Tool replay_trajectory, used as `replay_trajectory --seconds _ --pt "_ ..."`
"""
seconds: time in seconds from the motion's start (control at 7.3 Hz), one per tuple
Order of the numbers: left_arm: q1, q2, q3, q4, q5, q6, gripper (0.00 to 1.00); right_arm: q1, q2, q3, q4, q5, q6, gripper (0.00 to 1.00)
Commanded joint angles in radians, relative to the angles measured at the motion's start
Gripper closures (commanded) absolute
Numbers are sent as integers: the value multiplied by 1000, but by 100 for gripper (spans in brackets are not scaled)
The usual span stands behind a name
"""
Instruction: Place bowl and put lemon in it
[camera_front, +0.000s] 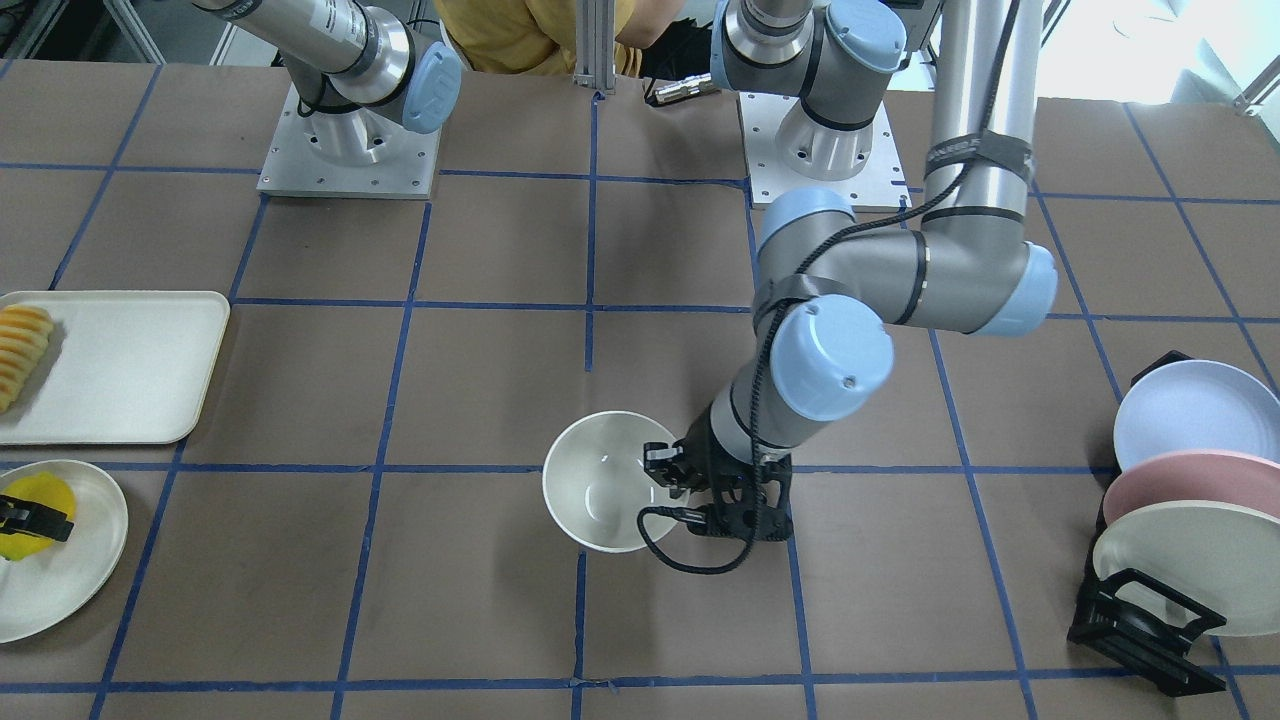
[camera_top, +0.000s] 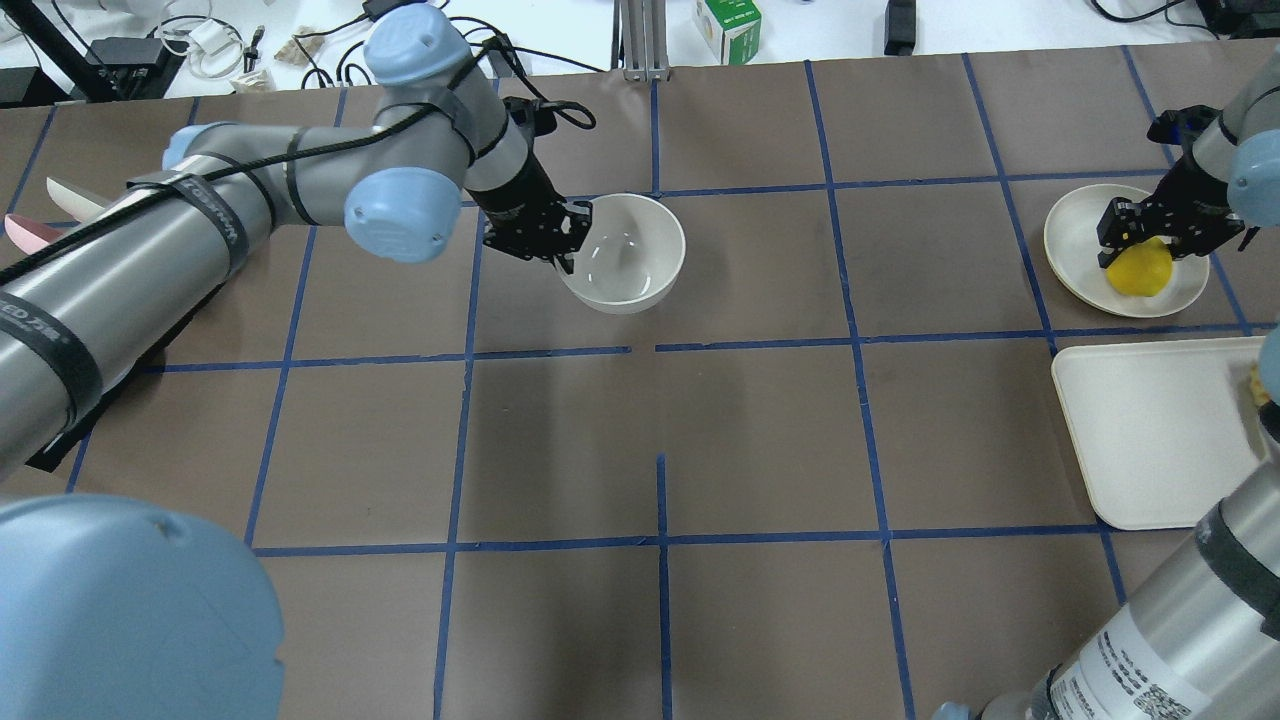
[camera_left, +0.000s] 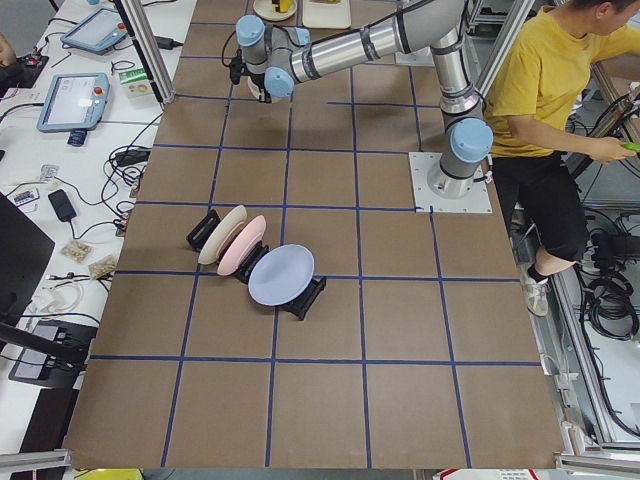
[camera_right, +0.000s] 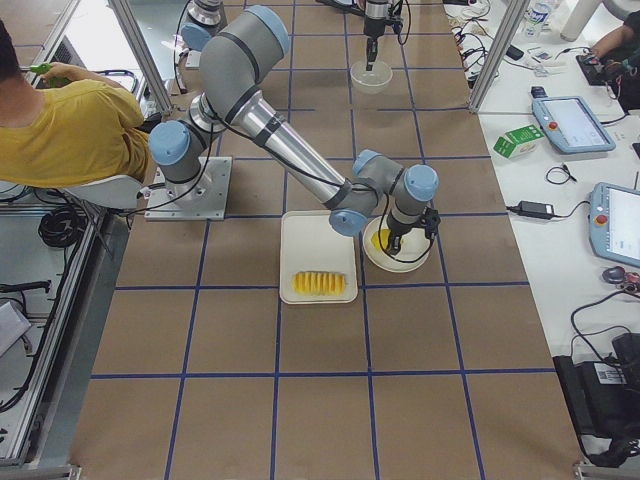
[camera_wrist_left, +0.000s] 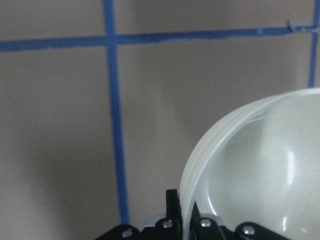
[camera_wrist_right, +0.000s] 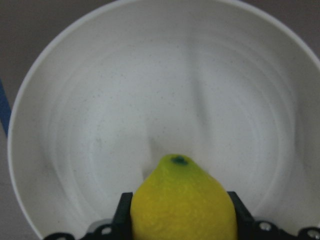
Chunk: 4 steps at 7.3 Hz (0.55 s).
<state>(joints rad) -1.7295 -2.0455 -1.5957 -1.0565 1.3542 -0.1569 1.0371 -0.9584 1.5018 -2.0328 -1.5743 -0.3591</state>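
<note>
The left gripper (camera_top: 566, 252) pinches only the bowl's (camera_top: 632, 262) rim, so it may tip; the right gripper (camera_top: 1142, 248) clasps the lemon (camera_top: 1138, 276), which could slip out.

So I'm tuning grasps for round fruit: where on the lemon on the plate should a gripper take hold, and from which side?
Across its fat middle, from straight above. The lemon lies lengthwise on the flat plate, so both long flanks are free for the fingers, while the pointed ends taper and would likely slip. The right gripper straddles it that way.
</note>
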Motion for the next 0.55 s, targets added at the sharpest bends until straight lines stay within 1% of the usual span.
replay_trajectory --seconds 0.0,0.14,0.27,0.41 --pt "-44 14 -75 91 43 -58 100 4 -70 -11 127 0 3 100" --pt "-45 14 -76 95 43 -64 100 20 -132 -11 176 8 5 100" --pt "-45 18 -89 92 43 -64 100 65 -185 -11 227 11 14 100" --pt "-48 11 -107 98 42 -66 100 145 -235 -12 262 1 87 100"
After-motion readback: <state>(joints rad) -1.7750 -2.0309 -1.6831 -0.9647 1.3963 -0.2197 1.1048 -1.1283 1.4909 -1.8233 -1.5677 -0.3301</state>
